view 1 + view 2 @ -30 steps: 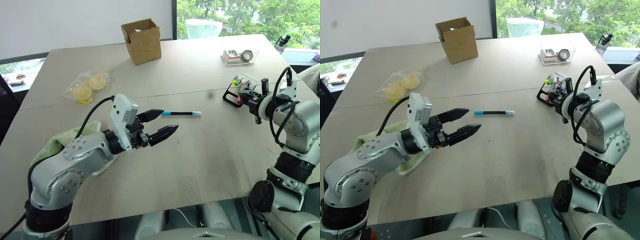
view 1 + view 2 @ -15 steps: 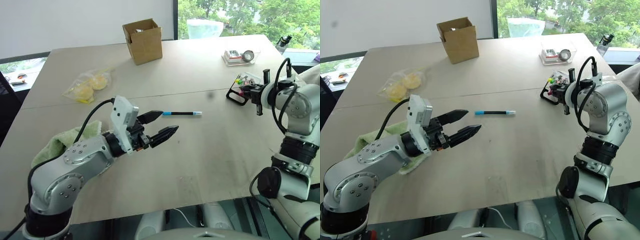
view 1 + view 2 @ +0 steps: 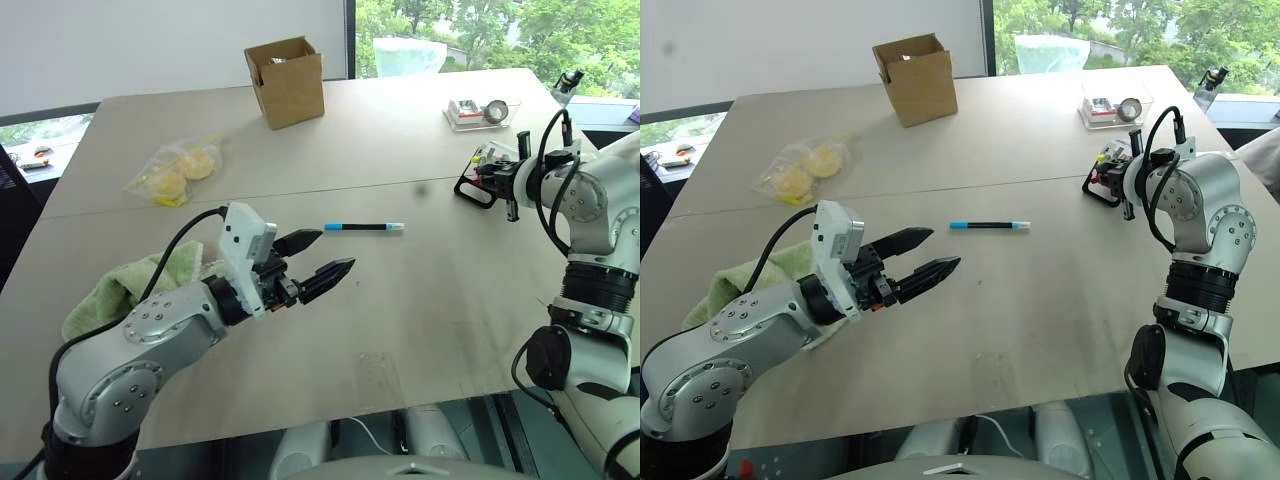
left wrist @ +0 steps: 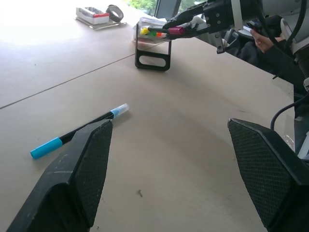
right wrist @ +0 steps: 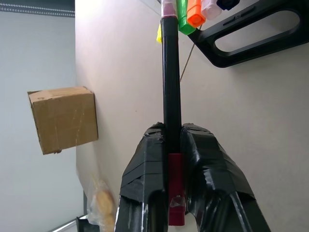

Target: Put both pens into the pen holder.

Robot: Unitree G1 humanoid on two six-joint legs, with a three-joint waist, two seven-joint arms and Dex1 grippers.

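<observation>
Right gripper [image 5: 172, 145] is clamped tight on the black magenta-ended pen [image 5: 171, 87], tip at the clear pen holder on its black looped stand [image 3: 1108, 172]. Left gripper [image 3: 918, 254] hangs wide open, empty, near the blue-ended black pen [image 3: 989, 226] lying on the big tan wooden table [image 3: 1060, 290]; trees outside the window.

An office or meeting room is suggested by a large wooden table [image 3: 420, 290], a white wall and windows onto trees.

Bare table [image 3: 430, 290] surrounds the blue-ended pen [image 3: 364, 228]; the left tool [image 3: 315, 258] is its nearest obstacle.
</observation>
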